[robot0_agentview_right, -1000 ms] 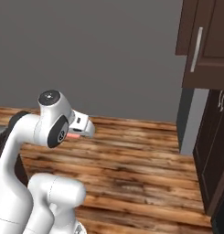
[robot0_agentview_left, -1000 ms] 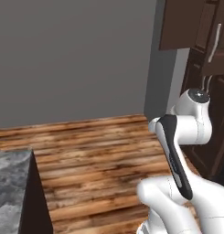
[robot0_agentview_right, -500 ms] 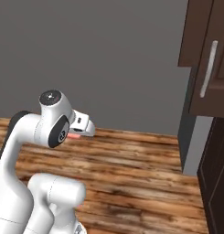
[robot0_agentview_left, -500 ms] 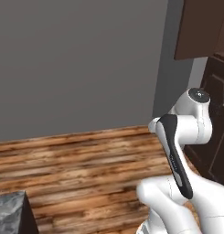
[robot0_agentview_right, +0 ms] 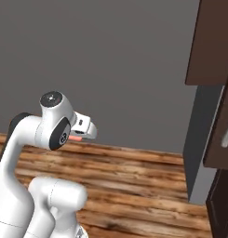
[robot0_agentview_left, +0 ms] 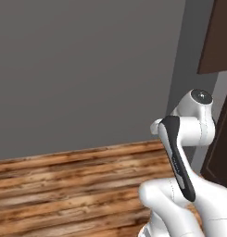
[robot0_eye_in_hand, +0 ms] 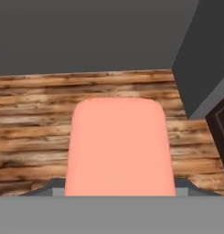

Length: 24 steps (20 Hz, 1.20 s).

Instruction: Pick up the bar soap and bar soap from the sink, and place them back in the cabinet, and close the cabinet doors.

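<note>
A flat salmon-orange bar soap (robot0_eye_in_hand: 118,146) sits between my fingers and takes up the middle of the hand view. My gripper (robot0_eye_in_hand: 118,191) is shut on it. From the right base view the gripper (robot0_agentview_right: 83,134) is held high beside the arm's elbow, with the bar soap (robot0_agentview_right: 76,138) showing as a thin orange strip under the hand. The dark brown cabinet (robot0_agentview_right: 213,42) stands at the right, one door (robot0_agentview_right: 221,125) bearing a silver handle (robot0_agentview_right: 226,135). The cabinet (robot0_agentview_left: 217,37) also edges the left base view. The other soap and the sink are out of view.
A plain grey wall (robot0_agentview_left: 87,69) runs across the back, and a wooden plank floor (robot0_agentview_right: 134,172) lies below it. A grey panel (robot0_agentview_right: 199,144) stands between the wall and the cabinet. A dark cabinet corner (robot0_eye_in_hand: 221,123) sits at the right of the hand view.
The whole picture has shifted: the base has moved, the stone counter has slid out of the left view and the cabinet has drifted right. The arm keeps its pose, still holding the soap.
</note>
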Available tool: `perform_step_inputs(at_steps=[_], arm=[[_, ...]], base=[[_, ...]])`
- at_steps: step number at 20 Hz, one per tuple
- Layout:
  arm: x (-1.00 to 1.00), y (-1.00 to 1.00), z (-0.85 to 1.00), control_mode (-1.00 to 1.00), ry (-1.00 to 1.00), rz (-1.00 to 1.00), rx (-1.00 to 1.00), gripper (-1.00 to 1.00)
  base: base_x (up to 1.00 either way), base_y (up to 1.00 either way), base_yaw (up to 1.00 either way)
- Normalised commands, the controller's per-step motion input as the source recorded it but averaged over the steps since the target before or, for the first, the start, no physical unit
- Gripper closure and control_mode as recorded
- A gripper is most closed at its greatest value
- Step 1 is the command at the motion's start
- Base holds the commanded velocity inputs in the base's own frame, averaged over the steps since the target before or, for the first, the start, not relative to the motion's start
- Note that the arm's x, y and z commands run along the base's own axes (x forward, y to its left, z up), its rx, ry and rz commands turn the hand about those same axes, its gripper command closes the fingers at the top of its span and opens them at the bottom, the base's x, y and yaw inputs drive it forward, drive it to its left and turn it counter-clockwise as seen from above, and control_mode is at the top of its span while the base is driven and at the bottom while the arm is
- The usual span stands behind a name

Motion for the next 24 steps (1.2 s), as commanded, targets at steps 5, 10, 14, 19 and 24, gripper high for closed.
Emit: perform_step_inputs(at_steps=[5, 10, 14, 19, 24], arm=[[0.0, 0.0, 0.0, 1.0, 0.0, 0.0, 0.0, 1.0], [0.0, 0.0, 0.0, 1.0, 0.0, 0.0, 0.0, 1.0], [0.0, 0.0, 0.0, 1.0, 0.0, 0.0, 0.0, 1.0], [0.0, 0.0, 0.0, 1.0, 0.0, 0.0, 0.0, 1.0], [0.0, 0.0, 0.0, 1.0, 0.0, 0.0, 0.0, 1.0]], base=[[0.93, 0.0, -0.02], [0.86, 0.0, -0.03], [0.29, -0.12, -0.21], [0.01, -0.15, -0.43], [0.0, -0.01, -0.58]])
